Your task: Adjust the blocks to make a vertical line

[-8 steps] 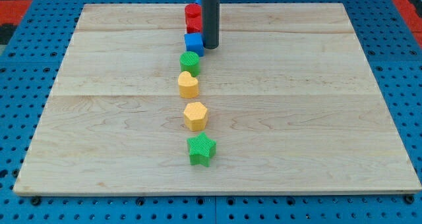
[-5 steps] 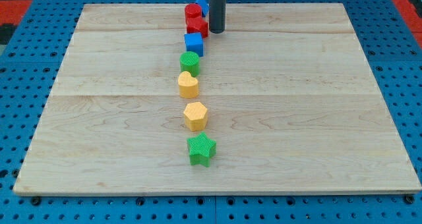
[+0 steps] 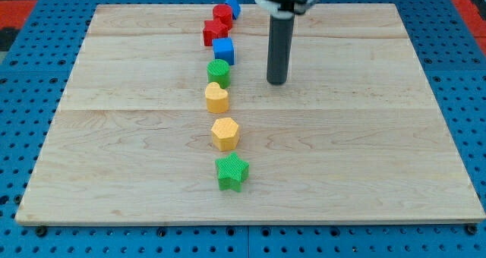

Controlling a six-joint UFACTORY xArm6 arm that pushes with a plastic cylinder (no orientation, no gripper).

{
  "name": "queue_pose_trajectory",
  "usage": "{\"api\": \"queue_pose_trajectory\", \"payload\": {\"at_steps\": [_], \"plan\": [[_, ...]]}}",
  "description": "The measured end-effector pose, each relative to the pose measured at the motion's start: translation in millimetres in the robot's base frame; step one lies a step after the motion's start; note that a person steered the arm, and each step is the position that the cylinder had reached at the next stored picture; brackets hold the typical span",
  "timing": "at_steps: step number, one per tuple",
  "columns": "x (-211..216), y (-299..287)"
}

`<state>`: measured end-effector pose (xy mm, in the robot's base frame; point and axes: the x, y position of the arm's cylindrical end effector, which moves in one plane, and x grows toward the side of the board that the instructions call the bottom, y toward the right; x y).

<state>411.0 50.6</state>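
Several blocks run in a near-vertical column on the wooden board point(image 3: 364, 136). From the view's top: a blue block point(image 3: 232, 4), a red block point(image 3: 222, 14), a second red block point(image 3: 213, 33) shifted left, a blue cube point(image 3: 223, 50), a green cylinder point(image 3: 219, 70), a yellow heart point(image 3: 216, 98), a yellow hexagon point(image 3: 225, 133) and a green star point(image 3: 232, 172). My tip point(image 3: 277, 81) stands to the right of the green cylinder, well apart from it, touching no block.
The board lies on a blue perforated table point(image 3: 23, 121). A red area point(image 3: 467, 0) shows at the view's top corners.
My tip moved from beside the red blocks down and to the right, away from the column. The lower red block has shifted to the left, out of line.
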Motion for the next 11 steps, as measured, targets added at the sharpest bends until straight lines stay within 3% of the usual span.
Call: {"api": "queue_pose_trajectory", "payload": {"at_steps": [2, 5, 6, 7, 8, 10, 11], "plan": [[82.7, -8.6], [89.1, -73.0], [89.1, -74.2], [100.6, -39.0], [132.7, -45.5], [144.6, -74.0], [172.7, -40.7]]}}
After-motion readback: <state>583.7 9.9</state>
